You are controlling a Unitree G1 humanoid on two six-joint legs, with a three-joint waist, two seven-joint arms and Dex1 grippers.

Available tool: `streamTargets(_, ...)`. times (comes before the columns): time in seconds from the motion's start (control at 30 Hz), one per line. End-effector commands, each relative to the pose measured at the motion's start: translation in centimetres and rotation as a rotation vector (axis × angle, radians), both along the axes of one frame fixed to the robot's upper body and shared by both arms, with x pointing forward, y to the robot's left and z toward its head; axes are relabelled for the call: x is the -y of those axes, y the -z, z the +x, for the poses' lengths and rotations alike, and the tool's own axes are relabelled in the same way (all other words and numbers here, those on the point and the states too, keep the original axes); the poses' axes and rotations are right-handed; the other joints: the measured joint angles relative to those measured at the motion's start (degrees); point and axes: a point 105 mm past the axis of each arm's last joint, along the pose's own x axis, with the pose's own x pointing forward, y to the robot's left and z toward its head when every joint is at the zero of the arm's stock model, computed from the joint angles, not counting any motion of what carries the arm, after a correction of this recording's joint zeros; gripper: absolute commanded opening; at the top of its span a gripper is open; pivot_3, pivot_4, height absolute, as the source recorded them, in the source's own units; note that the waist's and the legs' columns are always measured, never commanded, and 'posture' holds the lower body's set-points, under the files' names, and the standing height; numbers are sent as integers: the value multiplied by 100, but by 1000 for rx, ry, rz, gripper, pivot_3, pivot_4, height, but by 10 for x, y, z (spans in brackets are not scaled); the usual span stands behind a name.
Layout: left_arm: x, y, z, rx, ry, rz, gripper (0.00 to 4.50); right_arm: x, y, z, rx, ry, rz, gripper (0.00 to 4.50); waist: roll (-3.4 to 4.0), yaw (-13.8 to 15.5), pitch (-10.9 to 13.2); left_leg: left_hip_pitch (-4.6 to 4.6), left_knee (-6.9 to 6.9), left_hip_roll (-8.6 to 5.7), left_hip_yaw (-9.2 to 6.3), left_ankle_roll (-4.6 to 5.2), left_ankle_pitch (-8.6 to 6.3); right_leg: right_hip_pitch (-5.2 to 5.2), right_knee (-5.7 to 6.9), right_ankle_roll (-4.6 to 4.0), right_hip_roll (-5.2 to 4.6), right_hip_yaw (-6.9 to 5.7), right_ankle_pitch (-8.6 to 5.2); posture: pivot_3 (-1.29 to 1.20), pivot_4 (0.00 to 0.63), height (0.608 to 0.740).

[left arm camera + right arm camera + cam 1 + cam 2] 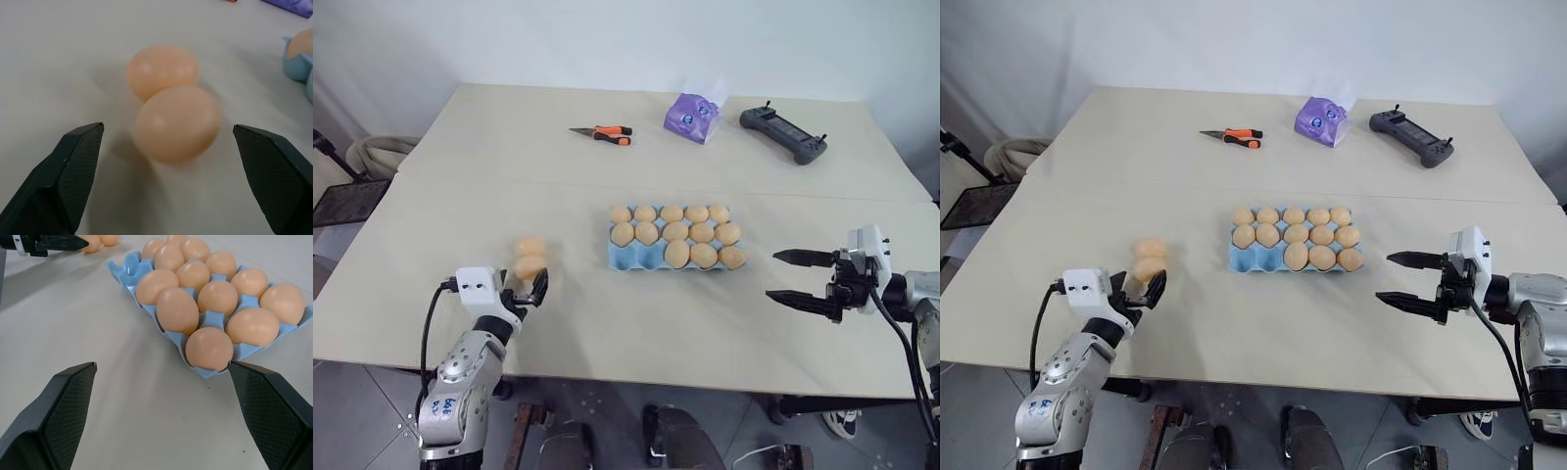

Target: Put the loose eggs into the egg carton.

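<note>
left pincer [530, 291] apart beside two loose eggs [530, 257], right pincer [800, 277] apart; egg carton [625, 258] nearly full

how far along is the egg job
Mostly done: the egg carton holds thirteen eggs, with its two near-left cups bare. In hand: nothing yet; the left gripper is open, with the nearer of the two loose eggs between its fingers but not gripped. The right gripper hangs open beside the carton. Left: both loose eggs, touching each other on the table, need placing.
</note>
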Motion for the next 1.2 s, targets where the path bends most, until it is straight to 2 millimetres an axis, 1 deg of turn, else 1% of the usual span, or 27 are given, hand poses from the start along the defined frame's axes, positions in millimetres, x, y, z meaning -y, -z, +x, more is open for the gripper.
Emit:
streamTargets(0.03, 5, -3, 3, 0, 33, 11, 4500, 3, -15, -2, 54, 7, -14, 4487, 0, -1, 0, 2, 0, 0, 0, 0, 0, 2, 1, 0, 0, 0, 0, 0, 150, 740)
streamTargets(0.13, 2, -5, 7, 13, 12, 29, 3937, 2, -14, -3, 52, 10, -13, 4500, 0, 2, 0, 4, 0, 0, 0, -1, 1, 3, 2, -1, 1, 0, 0, 0, 150, 740)
streamTargets(0.3, 4, -9, 9, 32, 24, 30, 2367, 0, -14, -3, 51, 13, -11, 4500, 0, 2, 0, 2, 0, 0, -1, -1, 1, 3, 2, 0, -1, 0, 0, 0, 150, 740)
streamTargets(0.33, 4, -10, 9, 35, 25, 30, 2154, 0, -14, -3, 51, 14, -11, 4500, 0, 1, 0, 2, 0, 0, -1, -1, 1, 3, 2, 0, -1, 0, 0, 0, 150, 740)
streamTargets(0.5, 4, -13, 5, 46, 44, 38, 2154, -1, -14, -3, 48, 17, -11, 4500, 0, 1, 0, 3, 1, 0, -1, -1, 1, 3, 4, 0, 0, 0, 0, 0, 150, 740)
streamTargets(0.57, 8, -16, 2, 55, 77, 39, 2154, -1, -14, -2, 47, 17, -11, 4500, 0, 1, 0, 3, 1, 0, -1, -1, 1, 3, 4, 0, -1, 0, 0, 0, 150, 740)
streamTargets(0.67, 29, -31, -6, 120, 249, 113, 2154, -2, -14, -2, 46, 17, -13, 4500, 0, 0, 0, 3, 0, 0, -1, -1, 2, 3, 3, -1, 0, -1, 0, 0, 150, 740)
streamTargets(0.83, 53, -51, -4, 183, 392, 125, 2154, -2, -16, -3, 49, 14, -11, 4500, 1, 11, 0, 3, 2, -3, -1, 3, 5, 6, 3, 1, -4, -1, 2, 0, 150, 740)
streamTargets(0.97, 81, -67, 6, 240, 522, 145, 2154, -2, -17, -6, 53, 22, -7, 4500, 1, 21, 0, 3, 3, -7, -4, 7, 8, 9, 2, 3, -4, 0, 5, 0, 150, 740)
streamTargets(1.07, 102, -69, 14, 252, 599, 135, 2154, -1, -17, -9, 56, 34, -4, 4500, 1, 20, 0, 3, 2, -10, -4, 9, 11, 12, 2, 8, -6, 1, 8, 0, 150, 740)
streamTargets(1.2, 126, -67, 32, 257, 650, 137, 2154, -1, -16, -12, 60, 51, 2, 4500, 1, 5, 0, 3, 6, -12, -3, 9, 11, 15, -3, 14, -5, 1, 12, 0, 150, 740)
